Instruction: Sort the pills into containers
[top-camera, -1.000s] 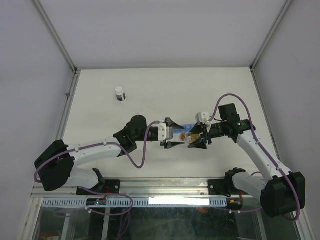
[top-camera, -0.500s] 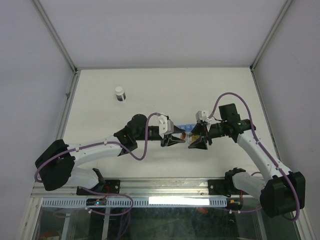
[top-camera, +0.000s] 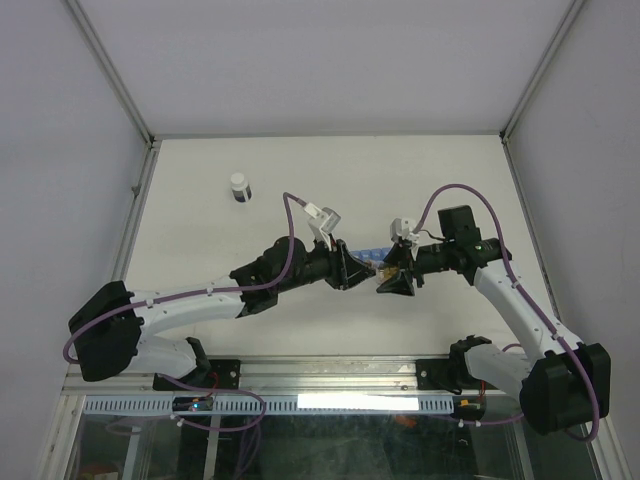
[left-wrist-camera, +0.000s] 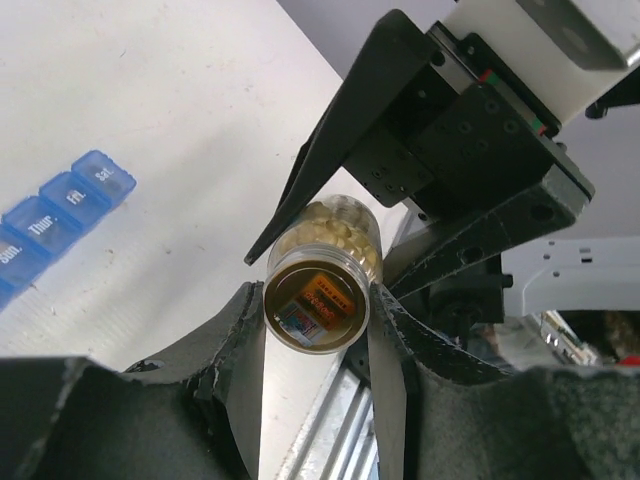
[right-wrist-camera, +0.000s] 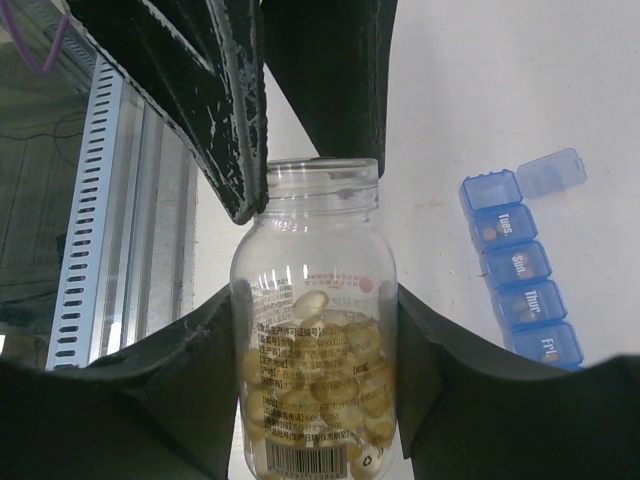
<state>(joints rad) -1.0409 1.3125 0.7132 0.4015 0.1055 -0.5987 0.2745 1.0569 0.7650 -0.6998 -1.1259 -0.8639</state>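
Note:
A clear pill bottle holding pale amber pills lies crosswise between my two grippers. My right gripper is shut on its body; it also shows in the top view. My left gripper has its fingers against both sides of the bottle's uncapped neck end, and shows in the top view. The blue pill-organiser strip lies on the table beside the bottle, its end lid open; small brown pills sit in some compartments. It also shows in the left wrist view and, partly hidden, in the top view.
A small clear white-capped vial stands at the far left of the white table. Metal frame posts and grey walls close in the table. A slotted metal rail runs along the near edge.
My left wrist has rolled over. Its fingers, spread wide beside the bottle before, are now closed round the bottle's neck end. The right gripper has barely moved.

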